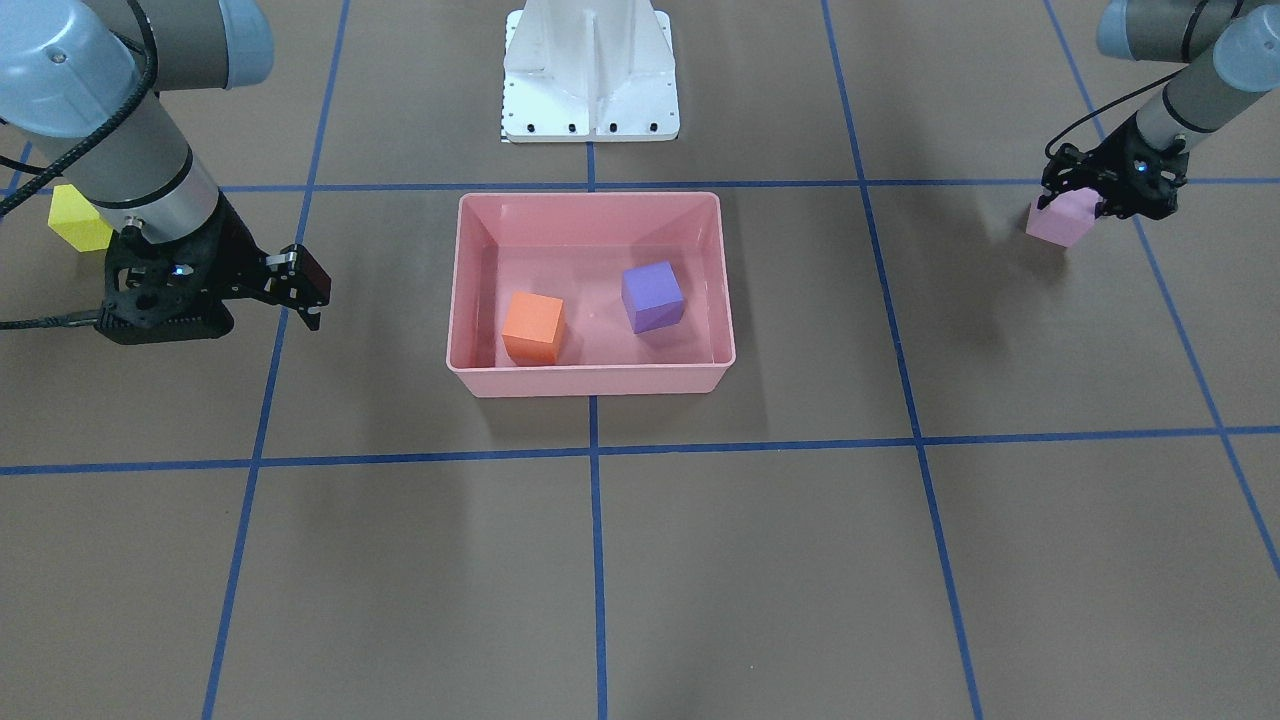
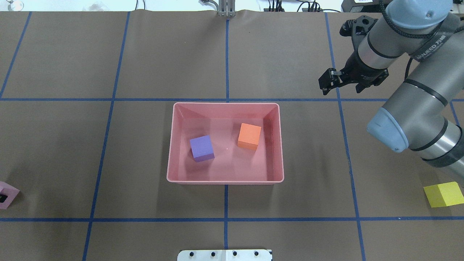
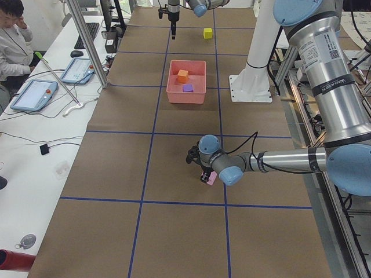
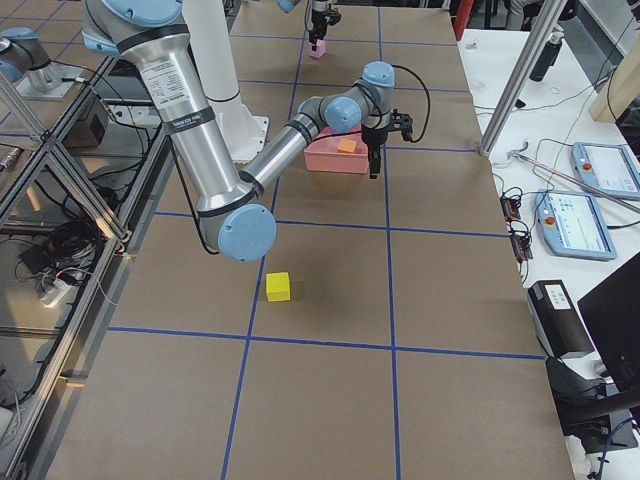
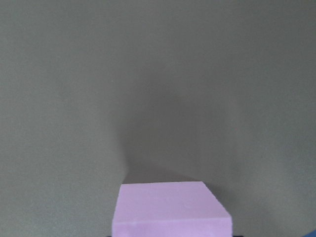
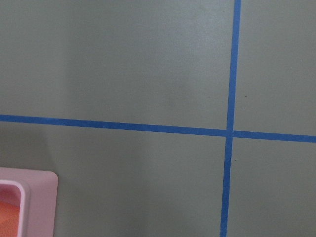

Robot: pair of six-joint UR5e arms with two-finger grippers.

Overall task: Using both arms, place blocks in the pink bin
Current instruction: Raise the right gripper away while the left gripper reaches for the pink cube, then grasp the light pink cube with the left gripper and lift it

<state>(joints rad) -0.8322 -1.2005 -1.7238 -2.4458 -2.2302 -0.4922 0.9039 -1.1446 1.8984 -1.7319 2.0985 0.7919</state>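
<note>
The pink bin stands mid-table and also shows in the overhead view. The orange block and the purple block lie inside it. My left gripper is closing on the light pink block, at or just above the table on my far left. That block fills the bottom of the left wrist view. My right gripper is open and empty, hovering to the right of the bin and beyond it. The yellow block sits on the table near my right arm's elbow.
The white metal base stands behind the bin. Blue tape lines grid the brown table. In the left exterior view a person sits at a side desk with tablets. A metal post stands at the table's edge.
</note>
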